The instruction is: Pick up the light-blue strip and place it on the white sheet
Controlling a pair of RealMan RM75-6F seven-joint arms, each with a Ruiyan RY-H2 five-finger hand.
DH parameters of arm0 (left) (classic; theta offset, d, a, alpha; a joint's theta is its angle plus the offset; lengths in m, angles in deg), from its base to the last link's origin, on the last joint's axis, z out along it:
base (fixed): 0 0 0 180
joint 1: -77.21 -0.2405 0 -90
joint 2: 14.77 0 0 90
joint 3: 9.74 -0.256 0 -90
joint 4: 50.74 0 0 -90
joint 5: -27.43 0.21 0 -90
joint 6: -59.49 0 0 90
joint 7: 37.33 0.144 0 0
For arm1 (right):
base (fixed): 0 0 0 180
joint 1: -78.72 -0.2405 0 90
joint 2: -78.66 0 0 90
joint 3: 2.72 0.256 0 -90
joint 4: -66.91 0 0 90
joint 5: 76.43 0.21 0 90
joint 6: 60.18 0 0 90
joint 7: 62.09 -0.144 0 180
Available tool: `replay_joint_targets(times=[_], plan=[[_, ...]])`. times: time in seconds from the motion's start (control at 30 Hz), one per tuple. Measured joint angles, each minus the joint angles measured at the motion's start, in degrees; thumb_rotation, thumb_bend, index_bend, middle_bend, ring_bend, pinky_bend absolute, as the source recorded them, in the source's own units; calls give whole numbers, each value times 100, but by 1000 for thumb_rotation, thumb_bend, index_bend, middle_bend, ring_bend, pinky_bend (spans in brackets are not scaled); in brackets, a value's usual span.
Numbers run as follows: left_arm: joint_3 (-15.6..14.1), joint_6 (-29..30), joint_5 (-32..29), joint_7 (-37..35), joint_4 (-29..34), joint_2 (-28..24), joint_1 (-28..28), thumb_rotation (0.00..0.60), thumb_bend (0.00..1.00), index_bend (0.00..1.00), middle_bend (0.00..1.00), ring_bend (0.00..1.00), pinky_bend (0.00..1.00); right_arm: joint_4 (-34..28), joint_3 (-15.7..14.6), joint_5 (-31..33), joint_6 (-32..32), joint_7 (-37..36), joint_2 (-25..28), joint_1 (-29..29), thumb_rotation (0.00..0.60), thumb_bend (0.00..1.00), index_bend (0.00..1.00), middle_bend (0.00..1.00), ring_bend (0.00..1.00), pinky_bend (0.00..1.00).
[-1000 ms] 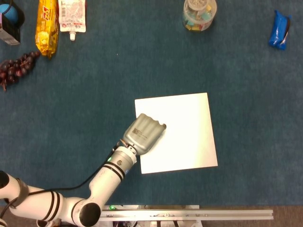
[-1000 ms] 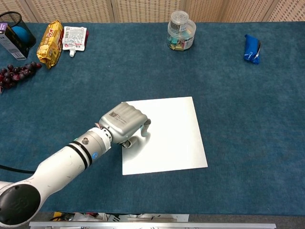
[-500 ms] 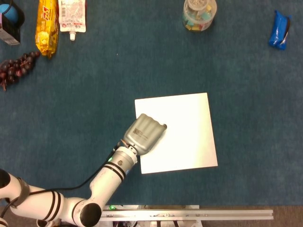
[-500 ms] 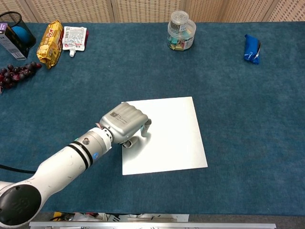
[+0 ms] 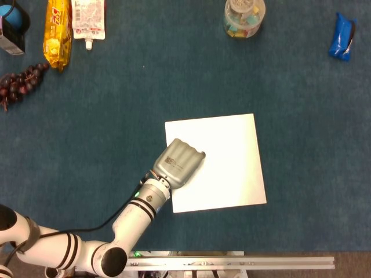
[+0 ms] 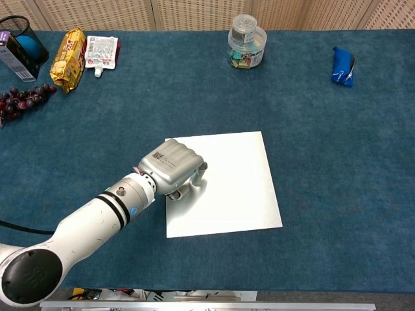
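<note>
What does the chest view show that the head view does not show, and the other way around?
Only the chest view shows the beige slatted panels behind the table, and the fingertips of the left robot hand curled down toward the white sheet. Both views show the metal rail along the near table edge, but only the head view looks straight down on the sheet. Both show the left robot hand over the sheet's left edge, the grapes, the yellow snack pack, the jar and the blue packet. Neither shows the light-blue strip or the right robot hand.
</note>
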Motion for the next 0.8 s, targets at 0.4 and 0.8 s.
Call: replay_joint_targets(times=[0.4,0.8], plan=[[12,35,29,-31,36,19,27,600,378,448,898,1000,1000,18,4,-5,-34,-30,-10,26,600,231,513,595,685,694],[17,76,-7,14,-3,93,55,600,378,448,897,1000,1000,23,-3,11,-63,-69,31,78,600,230,513,595,686,694]])
